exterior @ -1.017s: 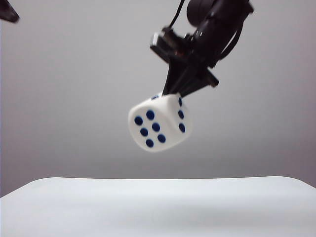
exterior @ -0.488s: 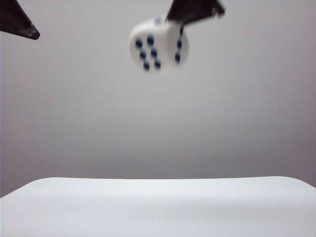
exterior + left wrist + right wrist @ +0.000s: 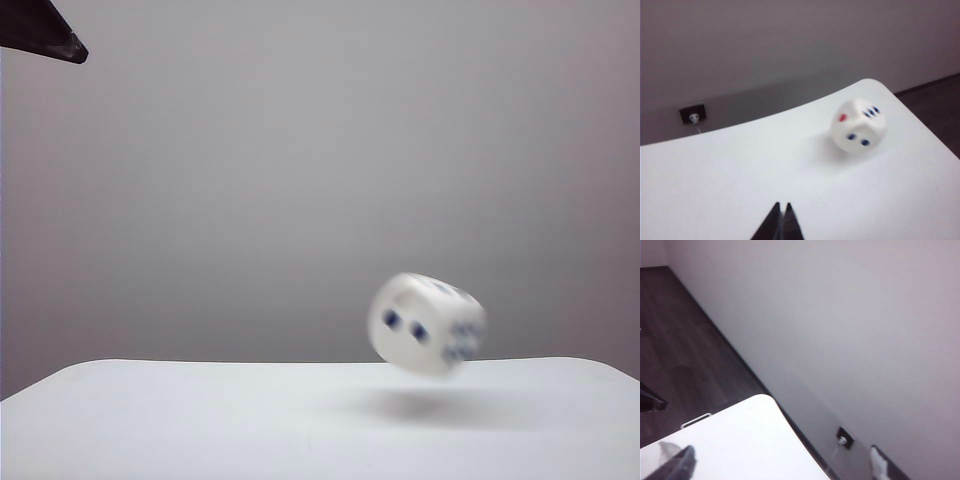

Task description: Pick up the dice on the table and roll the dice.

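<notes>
In the exterior view, only a dark tip of the left tool (image 3: 40, 32) shows, far up at 10 o'clock. You cannot tell from here if it is clenched. The right tool is not in this view. The dice (image 3: 427, 323) is at about 4 o'clock from the middle. It looks blurry and hangs just above the desk (image 3: 200, 420), not touching it. A soft shadow (image 3: 430, 405) lies right under it, at its 6 o'clock.

In the left wrist view, the left tool (image 3: 780, 222) is clenched, with its two dark tips pressed together and nothing between them. The dice (image 3: 859, 125) is well apart from it, near the round corner of the desk (image 3: 715, 175). You can see one red dot and some blue dots. A wall plug (image 3: 692, 114) sits on the wall behind the desk.

In the right wrist view, the right tool (image 3: 777, 462) is released. Its fingers (image 3: 879, 462) stand wide apart and grasp nothing. A corner of the desk (image 3: 740, 440) and dark floor (image 3: 685, 350) show. The dice is not seen here.
</notes>
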Motion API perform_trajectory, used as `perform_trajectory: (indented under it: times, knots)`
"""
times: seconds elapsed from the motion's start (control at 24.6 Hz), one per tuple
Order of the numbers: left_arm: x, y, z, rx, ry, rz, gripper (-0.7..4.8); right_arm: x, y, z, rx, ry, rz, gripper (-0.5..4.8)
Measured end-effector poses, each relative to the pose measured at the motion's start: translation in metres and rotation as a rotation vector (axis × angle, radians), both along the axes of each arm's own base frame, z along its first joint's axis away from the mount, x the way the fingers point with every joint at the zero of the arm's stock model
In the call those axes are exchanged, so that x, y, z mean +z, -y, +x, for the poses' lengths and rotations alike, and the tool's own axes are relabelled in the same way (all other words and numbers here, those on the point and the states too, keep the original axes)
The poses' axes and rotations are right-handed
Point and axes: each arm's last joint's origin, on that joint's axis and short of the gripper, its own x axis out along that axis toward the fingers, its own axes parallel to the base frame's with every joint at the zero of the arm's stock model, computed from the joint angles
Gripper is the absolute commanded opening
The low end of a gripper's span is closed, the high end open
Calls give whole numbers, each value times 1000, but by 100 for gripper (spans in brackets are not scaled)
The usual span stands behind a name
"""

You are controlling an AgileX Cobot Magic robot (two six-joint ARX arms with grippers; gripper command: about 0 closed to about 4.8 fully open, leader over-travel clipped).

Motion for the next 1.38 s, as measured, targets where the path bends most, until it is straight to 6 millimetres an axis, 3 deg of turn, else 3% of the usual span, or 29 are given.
perform_trajectory:
  times: [0.12,0.28,0.53,0.61,0.73,0.85,1.02,1.38]
  knots:
    - [1,0,0,-11,10,-7,-5,-3,8,-9,-79,-45,-43,479]
    - [2,1,0,-46,17,-19,-5,-21,15,-14,-194,-196,-174,479]
    - [2,1,0,-51,20,-18,-5,-33,19,-20,-230,-333,-239,467]
    - [2,2,0,-65,26,-12,-5,-43,20,-21,-236,-393,-267,395]
    - [2,2,0,-74,35,-2,-5,-64,20,-18,-293,-465,-312,193]
    - [2,2,0,-77,39,3,-6,-80,19,-15,-333,-510,-314,57]
    - [2,2,-1,-78,38,5,-5,-96,16,-10,-340,-529,-266,0]
    - [0,2,-1,-80,27,14,-5,-135,16,-6,-401,-557,-291,-1]
